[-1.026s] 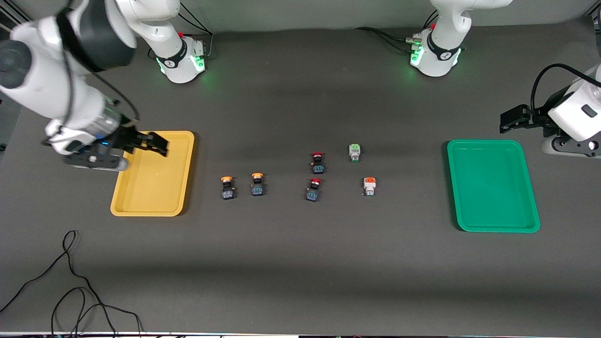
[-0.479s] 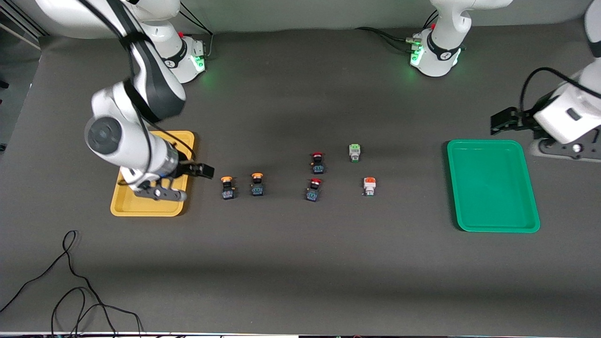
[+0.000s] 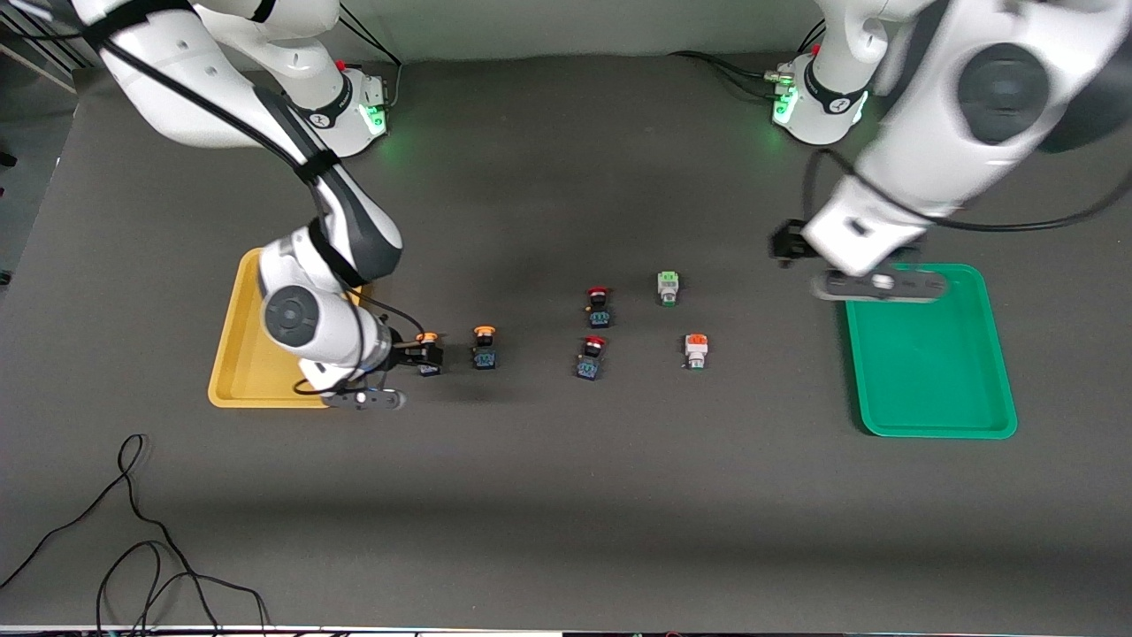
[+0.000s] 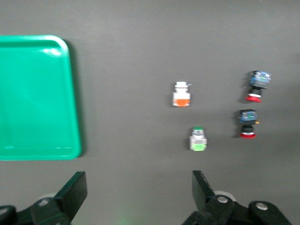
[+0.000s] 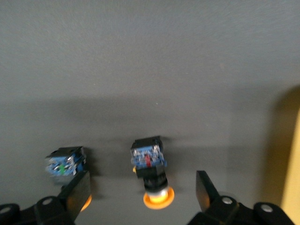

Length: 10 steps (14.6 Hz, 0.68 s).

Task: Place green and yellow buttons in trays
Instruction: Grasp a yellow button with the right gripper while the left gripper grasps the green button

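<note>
Two yellow-capped buttons [image 3: 428,349] [image 3: 484,347] lie beside the yellow tray [image 3: 248,301]. My right gripper [image 3: 421,356] is open, with a finger on each side of the button nearer that tray [image 5: 151,171] and not touching it. The second yellow-capped button [image 5: 65,164] lies just outside one finger. The green-topped white button [image 3: 668,287] and the orange-topped white button [image 3: 696,350] lie toward the green tray [image 3: 929,354]. My left gripper [image 3: 783,246] is open and empty over the table beside that tray's corner. The left wrist view shows both white buttons [image 4: 198,139] [image 4: 181,94] and the green tray [image 4: 37,98].
Two red-capped switches [image 3: 599,306] [image 3: 591,356] lie between the yellow-capped and the white buttons and also show in the left wrist view [image 4: 258,84] [image 4: 247,123]. A loose black cable [image 3: 133,548] lies on the table near the front camera at the right arm's end.
My right gripper moved from over the yellow tray to the nearest yellow-capped button. My left arm swung in from past the green tray to the tray's inner corner.
</note>
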Each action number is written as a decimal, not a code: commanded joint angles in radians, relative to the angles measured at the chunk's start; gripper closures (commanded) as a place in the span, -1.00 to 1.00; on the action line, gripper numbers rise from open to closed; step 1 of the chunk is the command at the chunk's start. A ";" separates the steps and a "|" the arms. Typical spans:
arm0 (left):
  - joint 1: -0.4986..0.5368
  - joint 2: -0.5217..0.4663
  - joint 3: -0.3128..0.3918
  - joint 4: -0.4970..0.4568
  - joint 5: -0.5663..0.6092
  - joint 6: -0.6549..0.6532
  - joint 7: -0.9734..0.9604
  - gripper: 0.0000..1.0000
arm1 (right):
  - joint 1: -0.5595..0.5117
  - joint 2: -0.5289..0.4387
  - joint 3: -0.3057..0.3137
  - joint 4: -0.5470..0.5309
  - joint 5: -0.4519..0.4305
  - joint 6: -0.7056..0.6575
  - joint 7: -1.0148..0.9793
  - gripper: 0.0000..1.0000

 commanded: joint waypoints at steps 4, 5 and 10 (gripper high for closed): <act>-0.161 -0.025 0.015 -0.052 -0.034 0.089 -0.157 -1.00 | 0.012 0.074 -0.010 -0.063 -0.103 0.150 0.112 -0.97; -0.165 -0.023 0.015 -0.069 -0.040 0.101 -0.157 -1.00 | 0.018 0.074 -0.010 -0.064 -0.103 0.152 0.121 -0.78; -0.189 -0.018 0.007 -0.289 -0.034 0.351 -0.159 -1.00 | 0.018 0.039 -0.010 -0.063 -0.133 0.137 0.134 1.00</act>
